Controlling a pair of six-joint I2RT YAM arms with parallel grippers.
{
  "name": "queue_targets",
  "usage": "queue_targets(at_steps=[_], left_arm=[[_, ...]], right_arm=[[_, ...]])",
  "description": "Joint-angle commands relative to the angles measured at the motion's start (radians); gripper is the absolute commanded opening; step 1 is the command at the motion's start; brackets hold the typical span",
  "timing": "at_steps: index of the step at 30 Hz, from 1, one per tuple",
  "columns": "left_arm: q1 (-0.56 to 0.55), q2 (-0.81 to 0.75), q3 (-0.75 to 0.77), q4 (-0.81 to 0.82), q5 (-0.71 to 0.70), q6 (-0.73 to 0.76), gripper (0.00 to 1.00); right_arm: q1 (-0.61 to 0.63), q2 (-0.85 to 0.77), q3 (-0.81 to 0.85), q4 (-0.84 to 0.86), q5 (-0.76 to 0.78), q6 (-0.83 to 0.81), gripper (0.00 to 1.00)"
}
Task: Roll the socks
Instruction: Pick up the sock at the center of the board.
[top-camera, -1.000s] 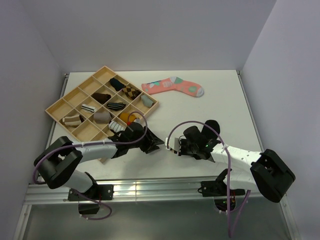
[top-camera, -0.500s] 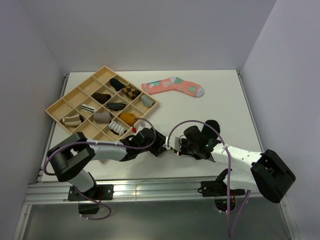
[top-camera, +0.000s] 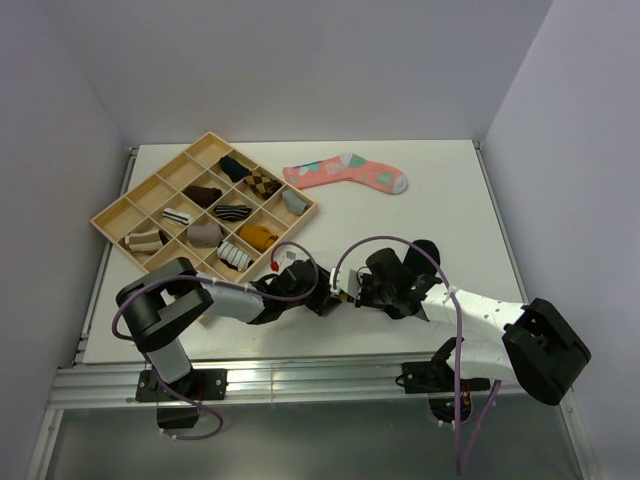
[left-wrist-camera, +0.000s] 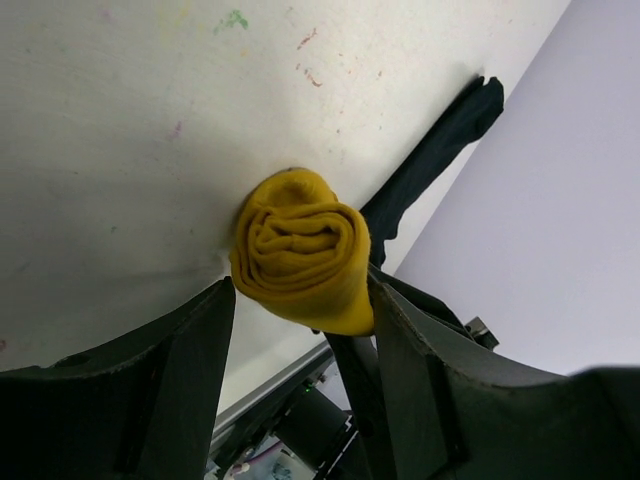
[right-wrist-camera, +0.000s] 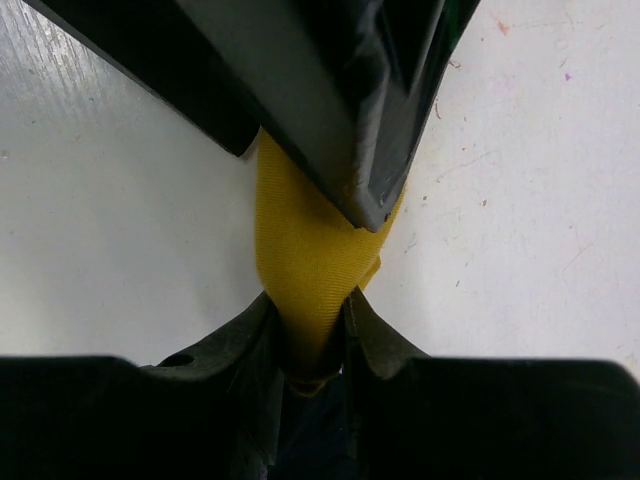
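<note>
The right gripper (right-wrist-camera: 307, 308) clamps the mustard-yellow sock (left-wrist-camera: 300, 255) by its flat tail, apparently anchoring it on the table (left-wrist-camera: 120, 120). Fingers of the left gripper (left-wrist-camera: 300, 292) flank the rolled end beside the black sock (left-wrist-camera: 440, 150); grip unclear.

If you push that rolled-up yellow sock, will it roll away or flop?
The yellow sock looks soft, so it would probably squash. Its coil is round, so it may roll. The right gripper pinches its tail; released, it might unwind.

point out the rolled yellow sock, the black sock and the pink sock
rolled yellow sock (left-wrist-camera: 300, 250), left wrist view, spiral's centre
black sock (left-wrist-camera: 445, 135), left wrist view, mid-length
pink sock (top-camera: 345, 172), top view, mid-length
</note>
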Motion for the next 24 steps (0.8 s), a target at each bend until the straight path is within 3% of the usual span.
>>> queue_targets(at_steps=[1,16,19,24], left_arm=[[-0.007,0.026,0.033,0.06,-0.011,-0.029,0.62],[-0.01,0.101,0.044,0.122,-0.009,-0.037,0.57],[-0.01,0.113,0.045,0.136,-0.002,-0.039,0.52],[-0.01,0.13,0.041,0.162,0.009,-0.034,0.28]], right_arm=[[0.003,0.006,0.046,0.004,-0.005,0.021,0.0],[0.001,-0.014,0.075,-0.056,-0.055,0.033,0.0],[0.004,-0.01,0.077,-0.056,-0.056,0.035,0.0],[0.006,-0.009,0.077,-0.067,-0.061,0.038,0.0]])
